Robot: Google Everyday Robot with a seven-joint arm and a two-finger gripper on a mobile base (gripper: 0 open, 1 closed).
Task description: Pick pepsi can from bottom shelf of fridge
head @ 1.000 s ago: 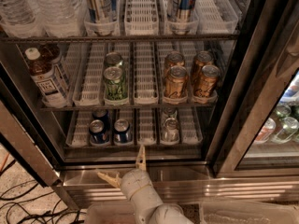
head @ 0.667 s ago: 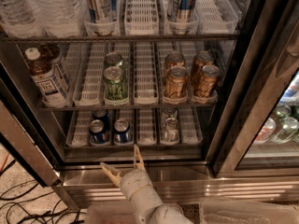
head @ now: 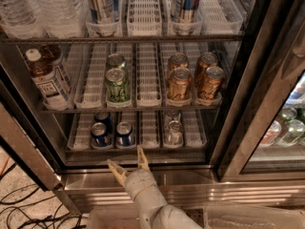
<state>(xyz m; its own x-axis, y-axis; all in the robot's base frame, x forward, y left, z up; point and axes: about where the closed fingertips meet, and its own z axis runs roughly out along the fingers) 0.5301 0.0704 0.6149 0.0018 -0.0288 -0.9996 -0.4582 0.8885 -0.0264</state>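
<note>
The pincer (head: 126,157), a pale two-finger claw on my robot's white arm, is hanging with its fingers spread apart and gripping nothing. It is just outside the tall dark-framed glass-door fridge (head: 233,104), in front of the steel base. The small dark blue pepsi can with a silver top (head: 124,133) is standing at the front of the white slotted bottom shelf (head: 148,130), just above and beyond the pincer. A matching dark blue can (head: 99,134) is standing just beside it on the left.

I am judging the risks as these. The pincer is sitting low, so reaching straight in could strike the shelf's dark front rail. With the two blue cans so close together, one finger could knock the neighbour over or close on both.
</note>
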